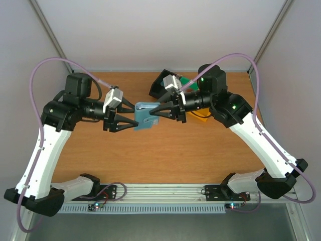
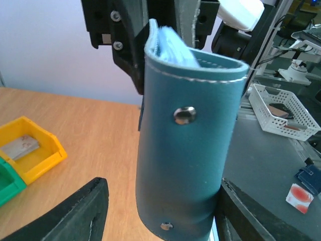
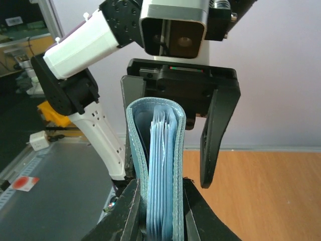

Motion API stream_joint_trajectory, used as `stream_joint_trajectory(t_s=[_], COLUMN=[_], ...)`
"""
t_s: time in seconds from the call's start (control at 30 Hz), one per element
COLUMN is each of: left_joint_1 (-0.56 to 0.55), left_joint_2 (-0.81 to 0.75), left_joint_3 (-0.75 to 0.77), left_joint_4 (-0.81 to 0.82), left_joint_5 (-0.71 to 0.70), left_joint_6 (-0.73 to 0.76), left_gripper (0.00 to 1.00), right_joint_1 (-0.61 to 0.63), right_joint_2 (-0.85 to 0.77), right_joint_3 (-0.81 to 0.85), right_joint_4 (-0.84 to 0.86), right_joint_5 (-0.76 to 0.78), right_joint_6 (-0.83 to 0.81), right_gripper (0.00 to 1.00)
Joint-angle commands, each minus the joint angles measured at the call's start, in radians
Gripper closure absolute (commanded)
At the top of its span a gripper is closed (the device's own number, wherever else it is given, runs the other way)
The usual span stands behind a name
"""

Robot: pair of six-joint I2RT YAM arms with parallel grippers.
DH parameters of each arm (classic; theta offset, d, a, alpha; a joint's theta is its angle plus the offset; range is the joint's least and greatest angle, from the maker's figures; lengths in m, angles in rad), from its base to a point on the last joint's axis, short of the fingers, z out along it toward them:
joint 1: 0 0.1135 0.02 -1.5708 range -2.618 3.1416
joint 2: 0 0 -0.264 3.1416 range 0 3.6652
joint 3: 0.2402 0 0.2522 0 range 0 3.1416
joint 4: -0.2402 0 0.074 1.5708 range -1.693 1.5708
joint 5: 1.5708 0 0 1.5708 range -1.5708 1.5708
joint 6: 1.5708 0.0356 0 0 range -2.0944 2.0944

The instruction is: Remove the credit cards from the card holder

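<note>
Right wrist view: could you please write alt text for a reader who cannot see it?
The right gripper clamps a folded light blue card holder edge-on, pale blue layers showing inside. Facing it, the left gripper straddles the holder with open jaws. A wooden table lies behind.

Soft, even light is being thrown from above across the table (image 1: pixel 165 150), and only faint shadows are being cast beneath the arms. In the top view, straight lines near the edges are being bent slightly by the lens. In the left wrist view a bright glint is being caught on the metal snap (image 2: pixel 184 115) of the card holder (image 2: pixel 185 165), while the bottom corners are being rendered dark and soft. In the right wrist view the background is being left hazy.
</note>
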Motion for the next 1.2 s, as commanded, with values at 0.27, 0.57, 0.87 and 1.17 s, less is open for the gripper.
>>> stream_joint_trajectory(t_s=[0.27,0.57,0.87,1.17], left_joint_1=[-0.071,-0.091,-0.109,-0.109], left_joint_2=[0.004,-0.037,-0.114,-0.128], left_joint_3=[-0.041,-0.111,-0.235,-0.266], left_joint_4=[0.012,0.213,0.467,0.56], left_joint_5=[0.05,0.051,0.008,-0.012], left_joint_6=[0.151,-0.041,-0.284,-0.39], left_gripper=[0.66,0.99,0.88,1.0], right_joint_1=[0.033,0.035,0.037,0.038], right_joint_2=[0.006,0.022,0.03,0.044], right_joint_3=[0.062,0.058,0.03,0.018], right_joint_4=[0.015,0.067,0.172,0.185], right_joint_5=[0.023,-0.004,0.023,0.074], right_joint_6=[-0.022,0.02,0.106,0.118], right_gripper=[0.99,0.99,0.99,0.99])
